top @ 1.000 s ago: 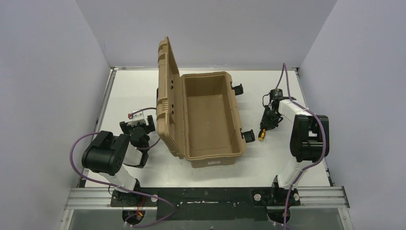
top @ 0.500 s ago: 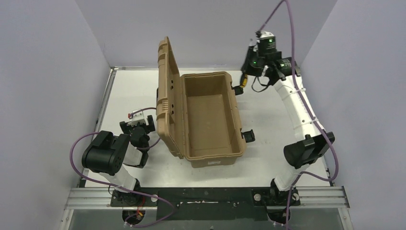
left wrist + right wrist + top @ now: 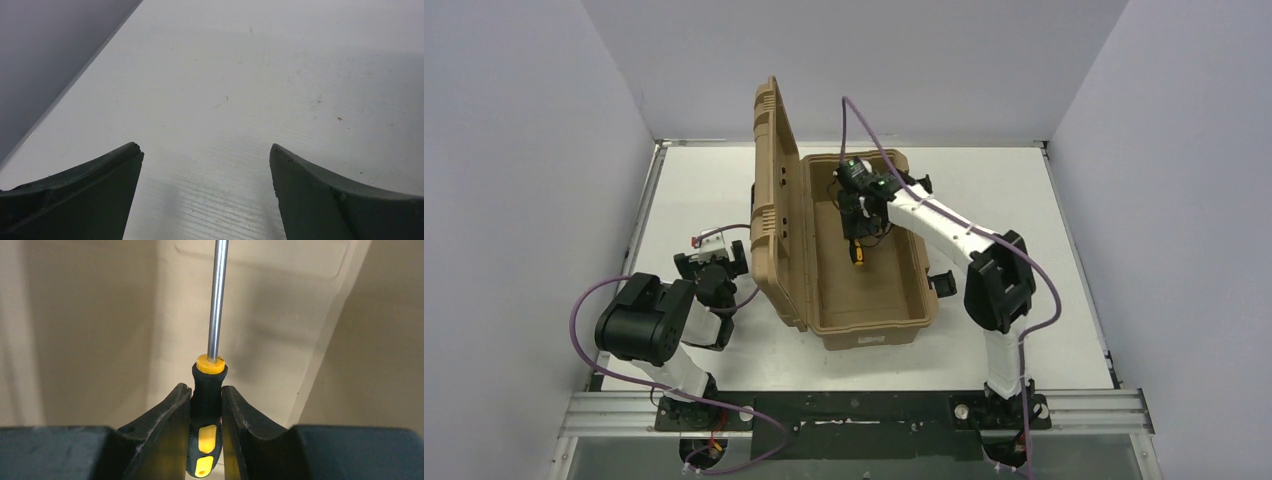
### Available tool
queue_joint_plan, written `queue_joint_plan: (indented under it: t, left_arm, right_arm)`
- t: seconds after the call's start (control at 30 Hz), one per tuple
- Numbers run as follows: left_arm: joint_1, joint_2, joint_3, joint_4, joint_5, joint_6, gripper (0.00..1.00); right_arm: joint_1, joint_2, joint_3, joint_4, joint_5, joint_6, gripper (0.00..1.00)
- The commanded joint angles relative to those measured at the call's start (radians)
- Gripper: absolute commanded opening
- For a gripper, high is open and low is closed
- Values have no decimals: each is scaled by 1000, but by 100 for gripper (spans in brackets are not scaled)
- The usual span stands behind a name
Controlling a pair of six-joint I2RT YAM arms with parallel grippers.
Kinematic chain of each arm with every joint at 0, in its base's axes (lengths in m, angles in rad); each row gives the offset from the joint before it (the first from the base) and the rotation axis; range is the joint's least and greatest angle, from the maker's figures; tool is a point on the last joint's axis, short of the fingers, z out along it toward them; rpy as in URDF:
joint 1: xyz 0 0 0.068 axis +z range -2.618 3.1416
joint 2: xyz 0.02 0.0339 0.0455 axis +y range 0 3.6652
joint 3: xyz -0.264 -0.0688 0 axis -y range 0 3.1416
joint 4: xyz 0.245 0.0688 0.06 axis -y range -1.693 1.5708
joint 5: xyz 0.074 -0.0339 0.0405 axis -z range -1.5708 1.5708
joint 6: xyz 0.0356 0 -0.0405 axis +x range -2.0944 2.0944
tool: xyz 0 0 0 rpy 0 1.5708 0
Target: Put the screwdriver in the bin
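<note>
The bin is a large tan case, open, its ribbed lid standing up on the left. My right gripper reaches over the bin's inside and is shut on the screwdriver. In the right wrist view the two fingers clamp the black and yellow handle, and the metal shaft points away toward the tan inner wall. My left gripper rests low on the table left of the bin. It is open and empty in the left wrist view.
Black latches stick out from the bin's right side. The white table lies bare to the right of the bin. Grey walls close in both sides and the back.
My right arm lifted the screwdriver from the table right of the bin, swung it high at the back, then brought it left and down over the bin's inside. The left arm has not moved.
</note>
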Motion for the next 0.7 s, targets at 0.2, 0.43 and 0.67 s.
queue_joint_plan:
  t: [0.2,0.43,0.67]
  left_arm:
    - [6,-6,25,19,3,-3,97]
    - [5,-4,25,24,2,0,97]
    - [5,-2,25,28,2,1,97]
  right_arm:
    - [4,61,-259,157,14,-4,0]
    - [4,109,-322,209,-23,-4,0]
    - [4,106,-292,181,-6,-3,43]
